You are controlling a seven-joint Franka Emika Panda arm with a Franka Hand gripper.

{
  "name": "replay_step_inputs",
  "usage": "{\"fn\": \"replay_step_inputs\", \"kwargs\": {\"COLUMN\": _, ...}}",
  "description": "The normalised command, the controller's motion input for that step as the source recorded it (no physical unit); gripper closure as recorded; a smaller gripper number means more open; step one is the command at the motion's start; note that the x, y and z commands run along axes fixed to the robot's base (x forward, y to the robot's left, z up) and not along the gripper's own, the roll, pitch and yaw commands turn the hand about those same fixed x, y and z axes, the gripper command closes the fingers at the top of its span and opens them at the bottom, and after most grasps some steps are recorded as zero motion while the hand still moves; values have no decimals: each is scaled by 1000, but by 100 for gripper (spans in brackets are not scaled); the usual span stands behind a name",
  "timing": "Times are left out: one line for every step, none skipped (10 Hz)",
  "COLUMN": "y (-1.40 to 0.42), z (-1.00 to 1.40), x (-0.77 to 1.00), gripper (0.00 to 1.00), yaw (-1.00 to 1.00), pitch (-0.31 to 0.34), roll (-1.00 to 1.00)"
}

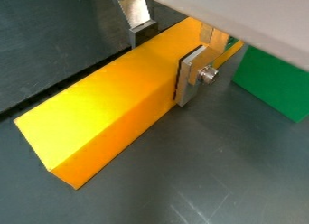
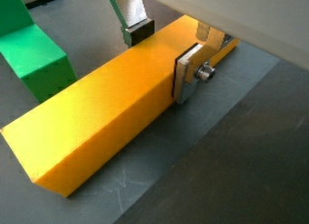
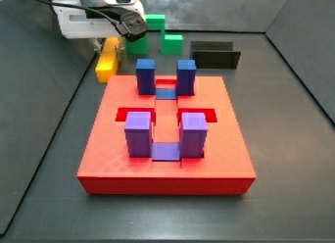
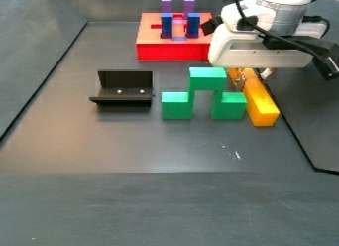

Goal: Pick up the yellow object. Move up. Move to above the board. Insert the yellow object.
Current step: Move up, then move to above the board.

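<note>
The yellow object (image 1: 103, 110) (image 2: 103, 115) is a long yellow-orange bar lying flat on the dark floor, seen in both wrist views. My gripper (image 1: 163, 65) (image 2: 161, 65) straddles the middle of it, and both pads sit against the bar's long sides. One silver finger (image 1: 193, 74) is flush with the near side; the other shows only above the bar's far edge. In the side views the gripper (image 3: 128, 29) (image 4: 248, 76) is low over the bar (image 3: 105, 61) (image 4: 261, 103). The red board (image 3: 112, 154) (image 4: 159, 50) lies apart from it.
Green blocks (image 4: 199, 91) (image 3: 160, 31) stand right beside the bar, close to the fingers (image 2: 31, 51) (image 1: 272, 83). The dark fixture (image 4: 122, 89) (image 3: 216, 56) stands further off. Blue and purple blocks (image 3: 137, 134) stand upright in the board's slots.
</note>
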Motion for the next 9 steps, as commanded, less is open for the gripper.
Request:
{"fn": "replay_step_inputs", "kwargs": {"y": 0, "z": 833, "x": 0, "gripper": 100, "yaw": 0, "pitch": 0, "roll": 0}}
{"fn": "replay_step_inputs", "kwargs": {"y": 20, "z": 836, "x": 14, "gripper": 100, "yaw": -18, "pitch": -5, "roll": 2}}
{"fn": "replay_step_inputs", "kwargs": {"y": 14, "z": 656, "x": -34, "gripper": 100, "yaw": -28, "pitch": 50, "roll": -8}}
{"fn": "replay_step_inputs", "kwargs": {"y": 11, "z": 398, "x": -13, "gripper": 100, "yaw": -19, "pitch": 50, "roll": -16}}
{"fn": "replay_step_inputs", "kwargs": {"y": 0, "z": 1400, "x": 0, "gripper": 100, "yaw": 0, "pitch": 0, "roll": 0}}
{"fn": "replay_step_inputs", "kwargs": {"y": 0, "z": 1400, "x": -7, "gripper": 100, "yaw": 7, "pitch": -2, "roll": -4}}
{"fn": "replay_step_inputs", "kwargs": {"y": -7, "z": 1400, "x": -41, "gripper": 100, "yaw": 3, "pitch": 47, "roll": -16}}
{"fn": "replay_step_inputs", "kwargs": {"y": -9, "z": 1400, "x": -39, "gripper": 100, "yaw": 2, "pitch": 23, "roll": -35}}
{"fn": "replay_step_inputs", "kwargs": {"y": -6, "z": 1400, "x": -10, "gripper": 100, "yaw": 0, "pitch": 21, "roll": -51}}
